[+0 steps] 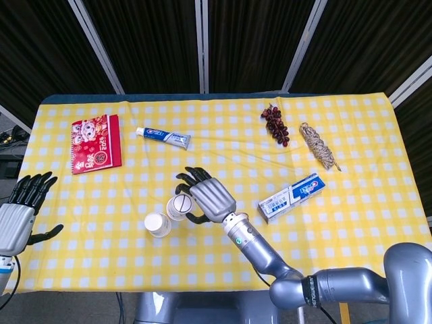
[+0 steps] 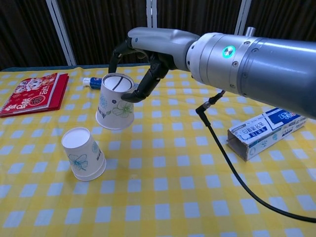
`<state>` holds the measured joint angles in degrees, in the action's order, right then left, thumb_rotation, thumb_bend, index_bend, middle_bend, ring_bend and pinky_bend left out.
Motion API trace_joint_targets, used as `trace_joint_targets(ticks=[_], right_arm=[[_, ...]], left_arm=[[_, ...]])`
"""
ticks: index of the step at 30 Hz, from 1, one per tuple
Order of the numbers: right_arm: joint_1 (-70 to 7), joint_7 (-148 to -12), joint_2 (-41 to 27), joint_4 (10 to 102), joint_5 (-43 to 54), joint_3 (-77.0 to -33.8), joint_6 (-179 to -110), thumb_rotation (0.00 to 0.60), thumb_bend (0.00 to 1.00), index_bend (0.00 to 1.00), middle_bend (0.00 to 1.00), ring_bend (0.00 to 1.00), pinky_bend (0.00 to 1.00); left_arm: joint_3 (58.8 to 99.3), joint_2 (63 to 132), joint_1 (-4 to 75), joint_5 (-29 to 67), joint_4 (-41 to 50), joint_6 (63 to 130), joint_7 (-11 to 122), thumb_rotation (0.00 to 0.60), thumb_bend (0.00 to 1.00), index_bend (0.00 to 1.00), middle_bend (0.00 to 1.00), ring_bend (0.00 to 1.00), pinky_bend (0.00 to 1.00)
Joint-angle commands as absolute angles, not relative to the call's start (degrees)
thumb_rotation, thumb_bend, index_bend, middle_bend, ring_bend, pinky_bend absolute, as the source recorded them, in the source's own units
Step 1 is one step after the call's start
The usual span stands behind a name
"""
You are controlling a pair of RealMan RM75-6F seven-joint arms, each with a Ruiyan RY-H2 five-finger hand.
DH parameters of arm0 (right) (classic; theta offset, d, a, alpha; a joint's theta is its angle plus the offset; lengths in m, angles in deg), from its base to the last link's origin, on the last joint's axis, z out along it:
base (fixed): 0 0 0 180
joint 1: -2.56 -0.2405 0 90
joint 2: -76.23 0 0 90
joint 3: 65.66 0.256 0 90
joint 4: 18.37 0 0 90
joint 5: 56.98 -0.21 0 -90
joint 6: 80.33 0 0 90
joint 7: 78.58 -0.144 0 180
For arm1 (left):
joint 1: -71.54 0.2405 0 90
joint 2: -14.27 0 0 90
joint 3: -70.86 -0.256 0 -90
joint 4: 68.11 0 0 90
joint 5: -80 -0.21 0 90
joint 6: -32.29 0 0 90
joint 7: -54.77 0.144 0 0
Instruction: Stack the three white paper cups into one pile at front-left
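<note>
My right hand (image 1: 206, 196) grips a white paper cup (image 1: 180, 206) upside down, lifted off the yellow checked tablecloth (image 1: 351, 229). In the chest view this held cup (image 2: 114, 101) has a faint flower print and hangs tilted under the right hand (image 2: 148, 52). A second upside-down paper cup (image 1: 157, 224) stands on the cloth just left of and below it, also in the chest view as the lower cup (image 2: 83, 154). The two cups are apart. My left hand (image 1: 20, 210) hovers at the table's left edge, fingers spread and empty.
A red notebook (image 1: 96, 143) and a toothpaste tube (image 1: 164, 137) lie at the back left. A toothpaste box (image 1: 291, 197) lies to the right of the right arm. A dark berry cluster (image 1: 275, 124) and a rope coil (image 1: 318, 146) sit at the back right.
</note>
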<state>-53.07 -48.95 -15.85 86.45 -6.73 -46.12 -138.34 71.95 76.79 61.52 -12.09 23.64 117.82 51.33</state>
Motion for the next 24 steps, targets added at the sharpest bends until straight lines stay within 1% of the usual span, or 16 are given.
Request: trace_joint_targets(ticks=[1, 7, 13, 24], right_arm=[[-53.86, -48.27, -16.57, 87.04, -7.13, -46.05, -139.34, 0.600, 0.24, 0.45, 0.15, 0.00, 0.11], [-55.11, -47.83, -18.43, 87.52, -7.79, -46.46, -140.22, 0.600, 0.24, 0.45, 0.15, 0.00, 0.11], [-56.90, -47.20, -21.66, 87.08, -7.59, -46.83, -140.84, 0.600, 0.24, 0.45, 0.15, 0.00, 0.11], [-58.98, -45.32, -25.36, 83.73, -6.45, -47.15, -142.46, 0.600, 0.24, 0.45, 0.15, 0.00, 0.11]], left_arm=[[71.92, 76.79, 61.51, -12.13, 23.65, 117.74, 51.39, 0.600, 0.16, 0.00, 0.00, 0.00, 0.00], [71.97, 76.60, 61.57, -12.25, 23.80, 117.90, 51.23, 0.600, 0.16, 0.00, 0.00, 0.00, 0.00], [71.95, 76.28, 61.26, -12.04, 23.94, 117.04, 51.19, 0.600, 0.16, 0.00, 0.00, 0.00, 0.00], [71.45, 76.00, 61.40, -12.76, 24.29, 117.05, 50.94, 0.600, 0.16, 0.00, 0.00, 0.00, 0.00]])
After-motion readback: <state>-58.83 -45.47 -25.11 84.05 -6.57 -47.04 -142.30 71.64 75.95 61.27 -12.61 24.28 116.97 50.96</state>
